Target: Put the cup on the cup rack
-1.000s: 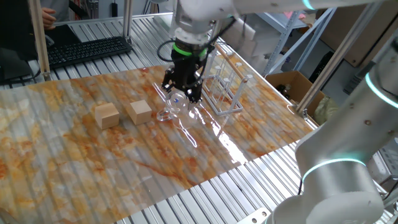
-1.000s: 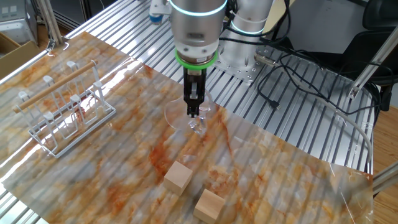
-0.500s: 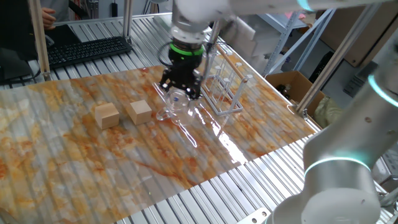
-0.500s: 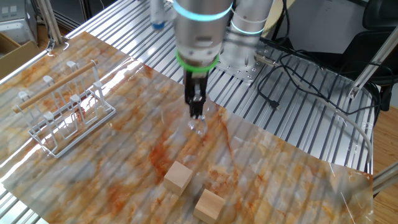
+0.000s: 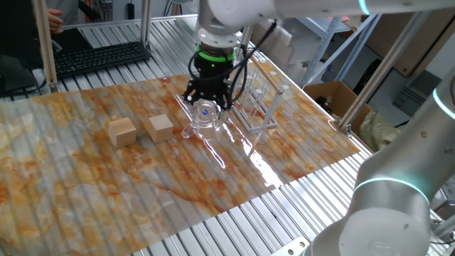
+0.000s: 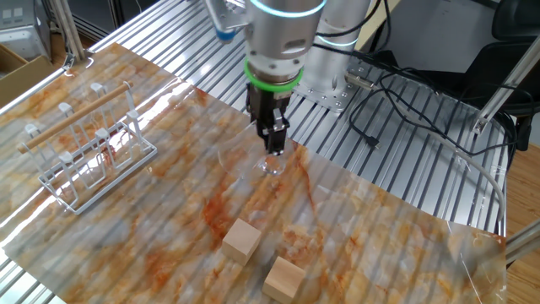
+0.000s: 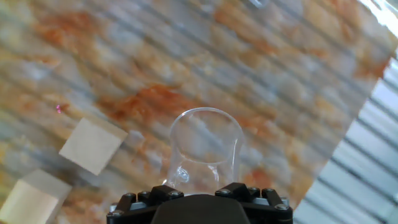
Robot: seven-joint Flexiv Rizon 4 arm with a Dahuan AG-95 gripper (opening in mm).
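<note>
1. I see the ribbed metal table (image 5: 106, 43), with a marbled orange-and-grey sheet (image 5: 85, 185) covering its working area.
2. The silver robot arm with a green ring at the wrist (image 6: 278, 34) reaches down over the middle of the sheet.
3. The cup rack of thin clear pegs on a wire base (image 6: 89, 156) stands upright at the sheet's edge. In one fixed view it is just beside the arm; in the other it sits well apart.
4. The black two-finger gripper (image 5: 207, 105) is clamped on the clear see-through tumbler (image 7: 205, 143). The tumbler hangs tilted, its round rim pointing away from the hand, near the sheet; I cannot tell whether it touches.
5. Two tan wooden cubes (image 5: 142, 130) rest side by side on the sheet, apart from the tumbler.
</note>
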